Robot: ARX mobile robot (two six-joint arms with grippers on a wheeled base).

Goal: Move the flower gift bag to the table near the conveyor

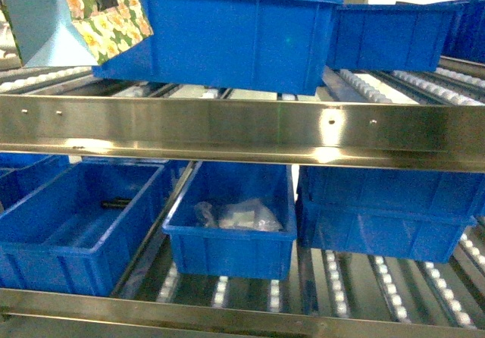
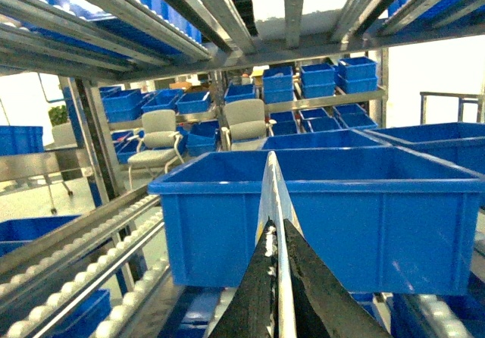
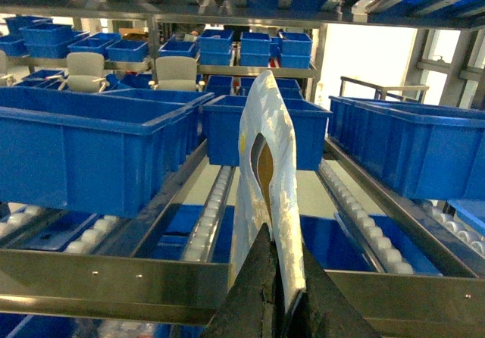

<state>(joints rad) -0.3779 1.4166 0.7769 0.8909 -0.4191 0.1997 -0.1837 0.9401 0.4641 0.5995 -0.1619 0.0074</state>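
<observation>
Both grippers are pinched onto thin paper edges. From its wrist view the left gripper (image 2: 276, 292) has its dark fingers closed on a pale sheet edge that rises between them, with a blue bin (image 2: 333, 217) just ahead. The right gripper (image 3: 274, 296) is likewise clamped on a white, crinkled bag panel with a cut-out handle hole, standing upright above the fingers.

In the head view the flower gift bag (image 1: 98, 8) hangs at the upper left, above the conveyor (image 1: 242, 129), its floral panel and light-blue side showing; neither gripper appears there. I judge each arm grips one top edge, so the bag hangs clear of the rollers for carrying, though I cannot confirm both edges belong to one bag.

No table is visible. No brand, label or writing can be read.
</observation>
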